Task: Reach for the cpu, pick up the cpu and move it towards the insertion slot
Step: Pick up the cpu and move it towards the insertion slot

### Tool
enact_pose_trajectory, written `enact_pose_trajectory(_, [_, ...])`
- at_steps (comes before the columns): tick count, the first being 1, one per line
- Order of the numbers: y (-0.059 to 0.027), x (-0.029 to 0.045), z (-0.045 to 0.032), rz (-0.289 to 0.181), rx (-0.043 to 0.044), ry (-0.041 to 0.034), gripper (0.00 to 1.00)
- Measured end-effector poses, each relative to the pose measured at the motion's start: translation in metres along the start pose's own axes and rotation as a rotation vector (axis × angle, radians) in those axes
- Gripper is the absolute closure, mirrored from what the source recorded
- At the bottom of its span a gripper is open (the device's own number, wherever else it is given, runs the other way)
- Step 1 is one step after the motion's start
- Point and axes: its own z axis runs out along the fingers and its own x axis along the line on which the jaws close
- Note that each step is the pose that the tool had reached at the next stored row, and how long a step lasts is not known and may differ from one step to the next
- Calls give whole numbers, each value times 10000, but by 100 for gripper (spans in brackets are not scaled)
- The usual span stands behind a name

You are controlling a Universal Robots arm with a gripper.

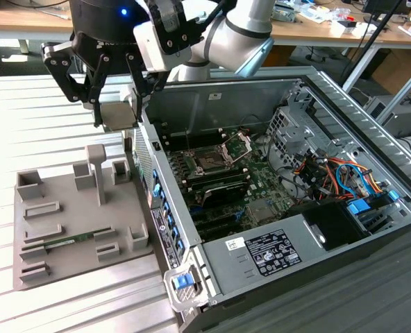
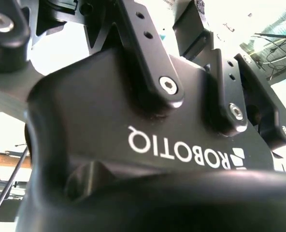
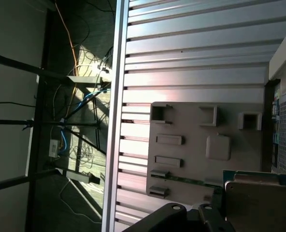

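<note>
In the exterior view my gripper point(image 1: 119, 118) hangs in the air above the far right corner of the grey tray point(image 1: 46, 267), right beside the wall of the open computer case. Its fingers are shut on the cpu point(image 1: 115, 111), a pale square chip held by its edges. The insertion slot point(image 1: 209, 161) lies on the green motherboard to the exterior view's right of the gripper and lower, with its silver load plate point(image 1: 237, 146) hinged up. In the first wrist view the cpu point(image 3: 257, 207) shows as a beige square next to a black finger point(image 3: 181, 218).
The grey tray point(image 3: 191, 121) has several recesses and posts, and a green memory stick point(image 1: 66, 243) lies in one. The open case point(image 1: 275, 250) holds cables, a drive cage and a grey power supply. A ribbed metal table point(image 1: 25, 125) lies under everything.
</note>
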Motion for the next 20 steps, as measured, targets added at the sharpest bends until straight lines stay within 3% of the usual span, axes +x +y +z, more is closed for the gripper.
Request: enact_pose_trajectory(20, [-21, -233, 0, 0, 0, 0, 45])
